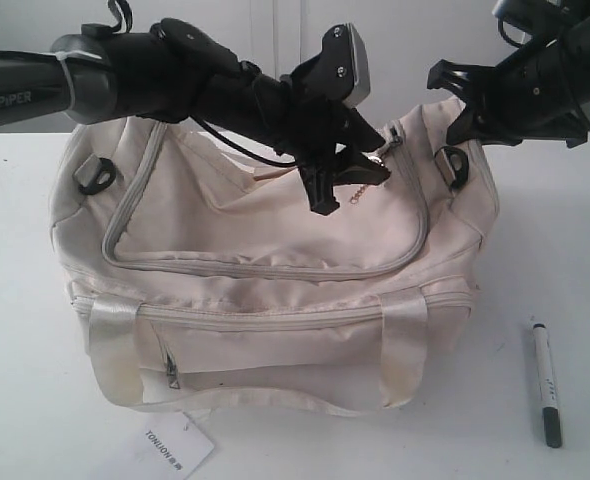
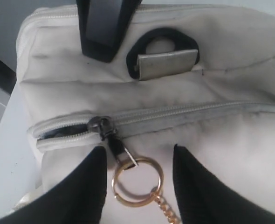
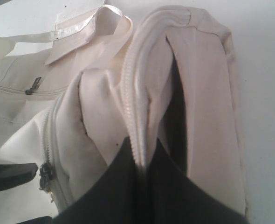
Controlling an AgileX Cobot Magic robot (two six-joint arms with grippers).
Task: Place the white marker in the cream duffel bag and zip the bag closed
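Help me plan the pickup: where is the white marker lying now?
In the exterior view, the white marker lies on the table, right of the cream duffel bag, near the front edge, apart from it.

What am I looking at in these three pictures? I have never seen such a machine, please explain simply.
It is a robot with two black arms, each ending in a gripper. One picture looks at the whole table; the other two come from cameras on the wrists. A cream duffel bag lies on the white table, with a white marker beside it, untouched. The left gripper stands open around the bag's gold ring zipper pull. The right gripper is shut, pinching a fold of the bag's end.
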